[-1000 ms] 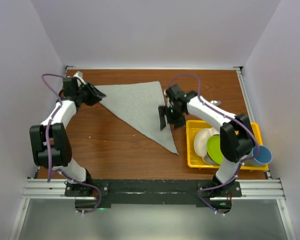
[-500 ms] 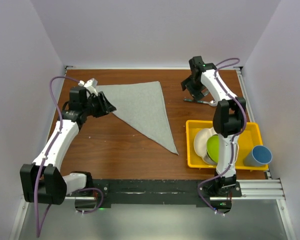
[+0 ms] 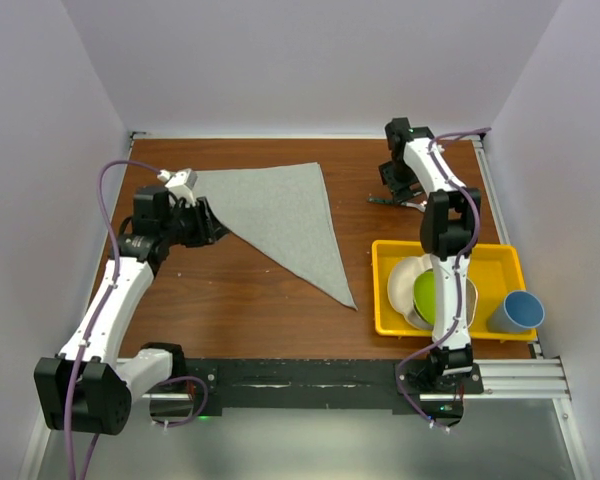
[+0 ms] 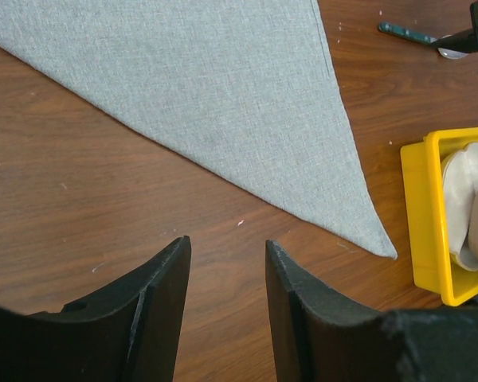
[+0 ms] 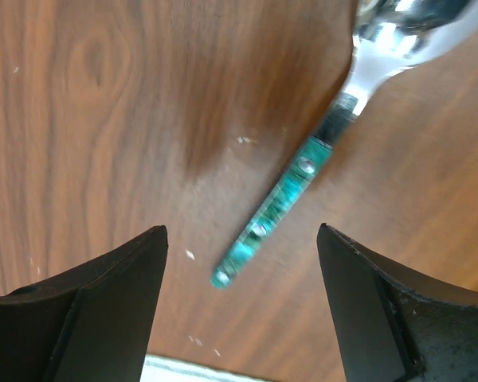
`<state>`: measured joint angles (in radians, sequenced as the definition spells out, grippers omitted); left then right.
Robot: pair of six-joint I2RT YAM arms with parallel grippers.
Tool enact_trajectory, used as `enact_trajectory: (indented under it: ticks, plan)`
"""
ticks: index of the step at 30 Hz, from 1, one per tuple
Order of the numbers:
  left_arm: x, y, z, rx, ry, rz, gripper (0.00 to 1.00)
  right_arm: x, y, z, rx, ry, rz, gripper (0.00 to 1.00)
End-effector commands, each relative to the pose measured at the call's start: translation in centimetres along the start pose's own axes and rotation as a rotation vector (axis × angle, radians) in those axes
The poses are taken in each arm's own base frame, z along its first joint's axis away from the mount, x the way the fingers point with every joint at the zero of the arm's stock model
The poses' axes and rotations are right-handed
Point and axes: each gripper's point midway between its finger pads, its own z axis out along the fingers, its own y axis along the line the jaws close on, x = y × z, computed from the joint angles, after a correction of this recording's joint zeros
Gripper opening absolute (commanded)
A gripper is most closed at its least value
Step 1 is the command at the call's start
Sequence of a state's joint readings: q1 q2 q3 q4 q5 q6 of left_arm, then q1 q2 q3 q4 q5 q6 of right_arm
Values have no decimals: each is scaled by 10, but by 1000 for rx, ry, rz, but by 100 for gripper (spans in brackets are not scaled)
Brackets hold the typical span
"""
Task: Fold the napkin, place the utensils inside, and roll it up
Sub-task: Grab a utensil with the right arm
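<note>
**Top external view.** The napkin lies on the table, folded into a triangle. The left gripper sits at the napkin's left edge. The right gripper hangs over the spoon, which is well apart from the napkin. A yellow tray of dishes stands behind the right gripper, toward the arm bases.

**Left wrist view.** The jaws stand parted and empty, with only bare wood between the fingers. The napkin lies ahead of the fingertips. Its long edge slants to a corner ahead and right of the jaws. Nothing is touched.

**Right wrist view.** The jaws are spread wide and grip nothing. The spoon lies ahead of the gap and touches neither finger. Its teal handle slants across the opening, and the silver bowl lies beyond the right-hand finger.

**Step in hand.** The fold appears complete, so the step is judged to be the spoon pick-up.

**Next move.**
1. Lower the right jaws so they straddle the handle.
2. Turn the wrist so the fingers close square across the handle.
3. Close firmly, because the handle is slim, lies flat on the wood and could slip out.
4. Carry the spoon to the napkin.
</note>
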<state>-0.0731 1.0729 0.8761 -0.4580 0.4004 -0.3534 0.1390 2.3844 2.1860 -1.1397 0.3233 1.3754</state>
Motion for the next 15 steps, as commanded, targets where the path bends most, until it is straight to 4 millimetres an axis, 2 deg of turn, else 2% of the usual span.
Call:
enact_trajectory:
  ticks: [1, 3, 9, 13, 15]
  plan:
    - [4, -1, -3, 16, -5, 31, 48, -5, 8, 7, 28, -30, 111, 77]
    - [6, 1, -2, 6, -4, 32, 47, -5, 9, 11, 39, -34, 129, 73]
    - [-2, 3, -1, -13, -13, 37, 47, 3, -17, 16, 150, -18, 176, 62]
    - [-8, 5, -1, -28, -17, 45, 47, 7, -32, 20, 208, -11, 182, 48]
    - [-7, 5, 1, -28, -11, 41, 47, 6, -37, 23, 233, -14, 177, 46]
